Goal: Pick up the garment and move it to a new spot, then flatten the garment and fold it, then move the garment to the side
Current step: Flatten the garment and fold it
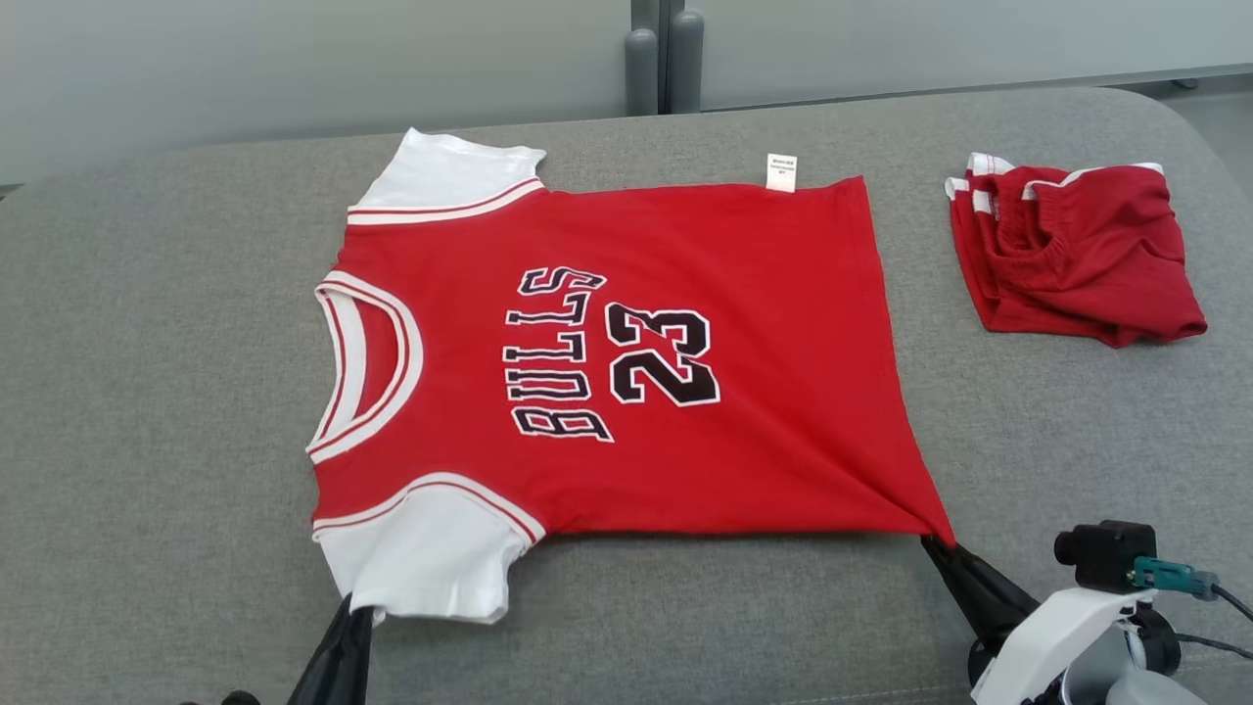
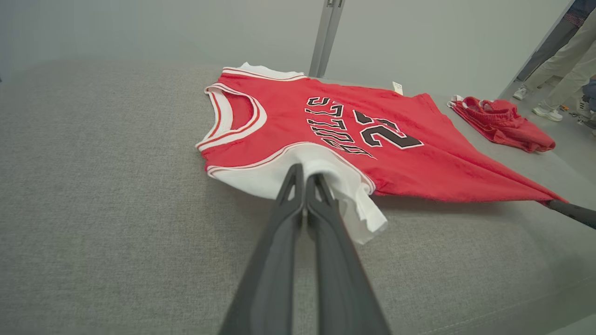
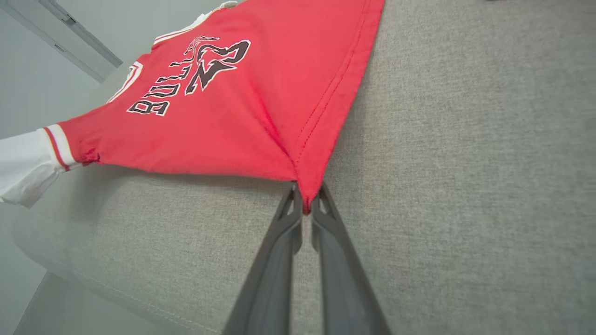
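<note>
The garment (image 1: 626,372) is a red jersey with white sleeves and "BULLS 23" in black, spread face up on the grey cushion, collar to the left. My left gripper (image 1: 354,609) is shut on the near white sleeve (image 2: 335,181), pinching its edge. My right gripper (image 1: 938,539) is shut on the near hem corner (image 3: 305,195), and the red cloth is drawn into a taut point there. The same jersey (image 2: 326,135) lies beyond my left fingers (image 2: 279,242).
A folded red pair of shorts (image 1: 1067,250) lies at the far right of the cushion (image 1: 147,392). A wall and a grey post (image 1: 656,59) stand behind it. People's legs (image 2: 568,56) show at the far right in the left wrist view.
</note>
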